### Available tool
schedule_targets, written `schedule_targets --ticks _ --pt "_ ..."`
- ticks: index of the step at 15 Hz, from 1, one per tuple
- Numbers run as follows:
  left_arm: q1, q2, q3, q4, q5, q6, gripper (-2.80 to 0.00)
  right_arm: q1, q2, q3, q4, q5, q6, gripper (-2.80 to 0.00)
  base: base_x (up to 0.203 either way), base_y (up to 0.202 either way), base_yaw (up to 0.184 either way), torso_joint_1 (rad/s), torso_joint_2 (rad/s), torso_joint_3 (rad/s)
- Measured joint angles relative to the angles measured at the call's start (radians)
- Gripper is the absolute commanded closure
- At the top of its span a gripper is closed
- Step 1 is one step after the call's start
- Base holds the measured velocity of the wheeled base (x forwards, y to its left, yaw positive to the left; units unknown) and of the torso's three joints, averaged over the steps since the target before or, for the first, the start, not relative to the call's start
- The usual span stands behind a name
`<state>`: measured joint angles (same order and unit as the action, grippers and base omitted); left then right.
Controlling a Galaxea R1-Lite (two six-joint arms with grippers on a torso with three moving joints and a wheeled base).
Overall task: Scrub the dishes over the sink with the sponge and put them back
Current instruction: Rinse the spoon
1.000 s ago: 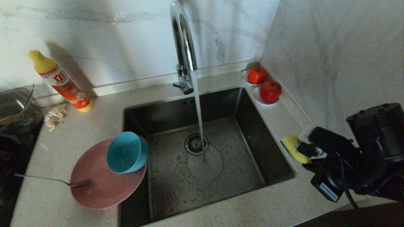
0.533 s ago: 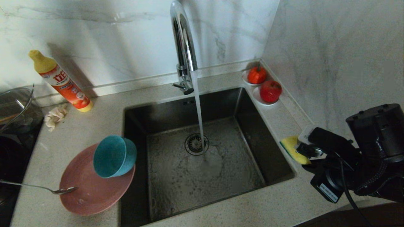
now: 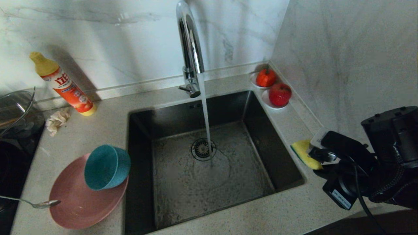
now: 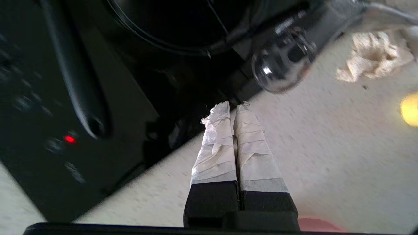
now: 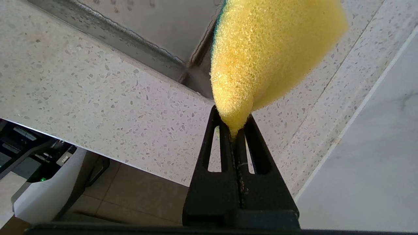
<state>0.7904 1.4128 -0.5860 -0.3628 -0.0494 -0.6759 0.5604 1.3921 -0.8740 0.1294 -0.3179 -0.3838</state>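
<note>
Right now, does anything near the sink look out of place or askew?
Yes. The teal bowl stands upright on the pink plate, and the spoon hangs at the plate's left rim. The tap runs onto nothing.

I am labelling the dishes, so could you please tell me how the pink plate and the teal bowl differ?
The pink plate is wide, flat and shallow; the teal bowl is smaller and deep. The plate lies on the counter; the bowl rests upright on the plate, its opening facing up. Both are round and sit left of the sink.
</note>
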Motion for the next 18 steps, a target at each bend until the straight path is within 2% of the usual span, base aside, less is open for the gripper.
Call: schedule_targets --ticks 7,12,15,18 --pt "0.082 0.009 -0.049 0.0 -0.005 0.085 0.0 -0.001 -0.008 0.005 -0.001 0.014 0.002 0.0 0.0 0.0 0.0 0.0 0.0 0.0" --pt "0.136 0.029 -0.138 0.016 -0.035 0.091 0.0 -0.001 -0.008 0.008 -0.001 0.025 0.003 0.0 0.0 0.0 0.0 0.0 0.0 0.0" --pt "0.138 -0.012 -0.149 0.061 -0.112 0.066 0.0 -0.001 -0.008 0.01 -0.001 0.025 0.003 0.0 0.0 0.0 0.0 0.0 0.0 0.0" --pt "0.138 -0.095 -0.208 0.237 -0.248 -0.018 0.0 -0.001 -0.007 0.01 0.0 0.025 0.003 0.0 0.0 0.0 0.0 0.0 0.0 0.0"
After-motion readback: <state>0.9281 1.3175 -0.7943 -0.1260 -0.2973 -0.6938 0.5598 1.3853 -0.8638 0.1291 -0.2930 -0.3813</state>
